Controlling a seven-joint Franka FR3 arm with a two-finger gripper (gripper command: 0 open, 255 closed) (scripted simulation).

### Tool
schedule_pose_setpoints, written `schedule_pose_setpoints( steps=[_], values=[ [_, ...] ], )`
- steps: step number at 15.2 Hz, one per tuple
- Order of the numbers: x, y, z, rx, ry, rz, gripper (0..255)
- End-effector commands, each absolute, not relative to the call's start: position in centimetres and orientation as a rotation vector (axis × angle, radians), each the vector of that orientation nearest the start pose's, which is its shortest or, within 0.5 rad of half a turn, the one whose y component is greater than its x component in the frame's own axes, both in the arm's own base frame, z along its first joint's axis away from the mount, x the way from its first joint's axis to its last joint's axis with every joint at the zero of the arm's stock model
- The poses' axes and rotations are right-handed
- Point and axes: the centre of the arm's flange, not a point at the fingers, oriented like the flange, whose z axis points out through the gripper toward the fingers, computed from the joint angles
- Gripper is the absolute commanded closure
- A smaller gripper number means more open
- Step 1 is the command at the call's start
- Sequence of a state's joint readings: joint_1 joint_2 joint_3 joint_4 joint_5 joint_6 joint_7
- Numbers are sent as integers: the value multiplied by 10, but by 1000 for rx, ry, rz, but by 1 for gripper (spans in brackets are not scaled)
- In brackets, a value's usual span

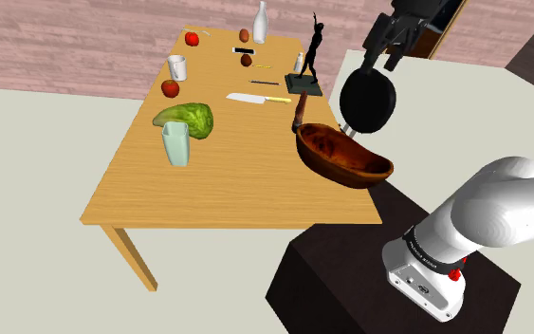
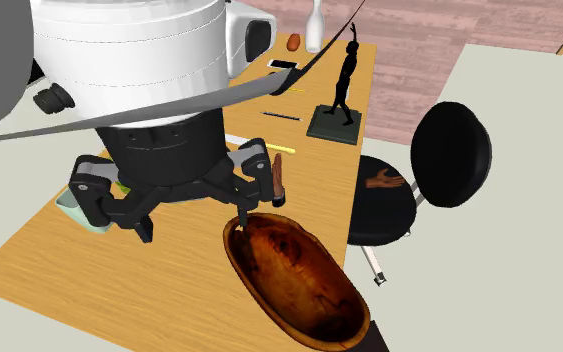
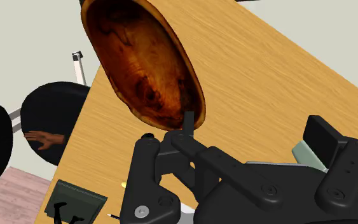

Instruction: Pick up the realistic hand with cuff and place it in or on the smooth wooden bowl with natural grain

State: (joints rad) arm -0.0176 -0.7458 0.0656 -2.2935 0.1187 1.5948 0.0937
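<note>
**Brown model hand lies on a chair seat, my open gripper over the table**

I see the hand, a small reddish-brown model with spread fingers, lying flat on the seat of a black chair. The chair stands just beside the long edge of the wooden table, so the hand is off the table entirely. The wooden bowl, dark, glossy and oval, sits on the table at the edge nearest the chair. Hand and bowl are near each other, with the table edge between them.

My gripper hangs above the table just beside one end of the bowl, not over the chair. Its two black fingers stand wide apart with nothing between them.

I judge the hand to be light and stiff, more like a cast than soft flesh, so it should not sag when lifted. Its thin fingers look like the weak part. Lying flat, it offers little height to grasp. I would close across the palm or the wrist end, where it looks thickest. I cannot make out the cuff from here.
</note>
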Motion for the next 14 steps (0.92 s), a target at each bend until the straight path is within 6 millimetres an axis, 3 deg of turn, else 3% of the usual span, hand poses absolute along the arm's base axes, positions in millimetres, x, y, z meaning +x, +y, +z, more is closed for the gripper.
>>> schedule_pose_setpoints(
  steps=[1,8,14],
  values=[
    [320,35,609,-3063,95,-63,0],
    [387,53,548,-3094,449,-86,0],
    [446,54,496,-3088,758,-105,0]
  ],
)
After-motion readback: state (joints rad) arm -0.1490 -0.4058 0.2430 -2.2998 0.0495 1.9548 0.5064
